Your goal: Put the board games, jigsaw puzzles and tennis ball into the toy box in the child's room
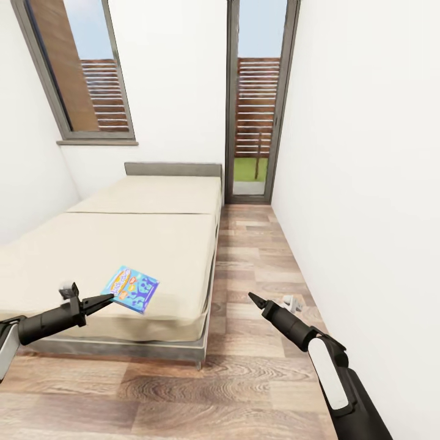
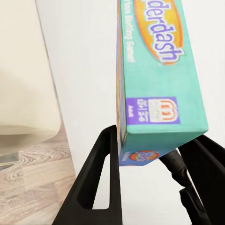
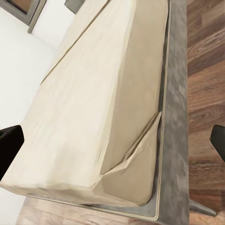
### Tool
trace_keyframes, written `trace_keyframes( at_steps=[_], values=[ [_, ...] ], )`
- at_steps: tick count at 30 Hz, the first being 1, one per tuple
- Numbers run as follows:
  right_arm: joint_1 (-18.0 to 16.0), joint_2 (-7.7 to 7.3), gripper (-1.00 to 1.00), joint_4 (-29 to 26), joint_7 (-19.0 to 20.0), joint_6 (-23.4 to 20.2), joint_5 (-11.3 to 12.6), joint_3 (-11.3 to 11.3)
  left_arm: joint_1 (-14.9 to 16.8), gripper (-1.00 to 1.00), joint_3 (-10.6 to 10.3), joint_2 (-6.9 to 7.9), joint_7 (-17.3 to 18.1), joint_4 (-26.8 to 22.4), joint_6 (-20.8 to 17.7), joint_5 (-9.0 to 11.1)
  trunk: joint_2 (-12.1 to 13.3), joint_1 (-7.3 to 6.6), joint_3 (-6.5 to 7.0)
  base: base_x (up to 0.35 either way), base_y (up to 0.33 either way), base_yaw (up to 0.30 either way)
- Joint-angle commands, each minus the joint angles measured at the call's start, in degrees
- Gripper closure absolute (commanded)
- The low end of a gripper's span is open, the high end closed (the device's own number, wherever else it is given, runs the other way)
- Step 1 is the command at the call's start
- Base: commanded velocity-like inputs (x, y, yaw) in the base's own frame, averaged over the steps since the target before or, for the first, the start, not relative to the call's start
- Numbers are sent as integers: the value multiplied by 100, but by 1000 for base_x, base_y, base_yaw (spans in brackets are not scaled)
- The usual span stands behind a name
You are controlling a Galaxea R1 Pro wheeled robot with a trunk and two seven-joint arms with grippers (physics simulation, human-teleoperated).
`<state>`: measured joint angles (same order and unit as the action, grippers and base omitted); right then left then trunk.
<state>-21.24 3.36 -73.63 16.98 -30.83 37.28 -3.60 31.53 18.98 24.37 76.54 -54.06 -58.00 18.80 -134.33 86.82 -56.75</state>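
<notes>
A small blue printed board game box [image 1: 130, 288] is held clamped between the fingers of the left gripper [image 1: 109, 298], raised over the near corner of the low cream two-panel bed [image 1: 122, 244]. The right gripper [image 1: 253, 299] is seen over the wood-plank floor [image 1: 244, 366] beside the bed, its black fingers [image 3: 10, 149] spread apart and holding nothing.

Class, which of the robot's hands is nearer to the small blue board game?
Left. The left hand is shut on the small blue board game, lifted above the bed. The right hand hangs open over the floor, apart from it.
</notes>
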Motion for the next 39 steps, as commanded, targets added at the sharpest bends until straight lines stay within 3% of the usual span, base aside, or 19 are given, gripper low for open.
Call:
trace_keyframes(
  at_steps=[1, 9, 32, 39],
  values=[
    [-3, 7, -100, -2, 16, -45, 21, -19, 2, 100, 1, 19, 9, 1, -53, 6, 39, -24, 13, 0, 0, 0],
    [-3, 7, -100, -2, 16, -45, 24, -20, 2, 100, 23, 202, 10, 1, -109, -1, 360, -199, 157, 0, 0, 0],
    [-3, 9, -100, -4, 1, -46, 17, -27, 53, 100, 35, 244, 3, 10, -185, 10, 1203, -660, 534, 0, 0, 0],
    [-3, 7, -100, -8, -7, -46, 16, -31, 54, 100, 31, 390, 10, 10, -185, 25, 1483, -814, 659, 0, 0, 0]
  ],
)
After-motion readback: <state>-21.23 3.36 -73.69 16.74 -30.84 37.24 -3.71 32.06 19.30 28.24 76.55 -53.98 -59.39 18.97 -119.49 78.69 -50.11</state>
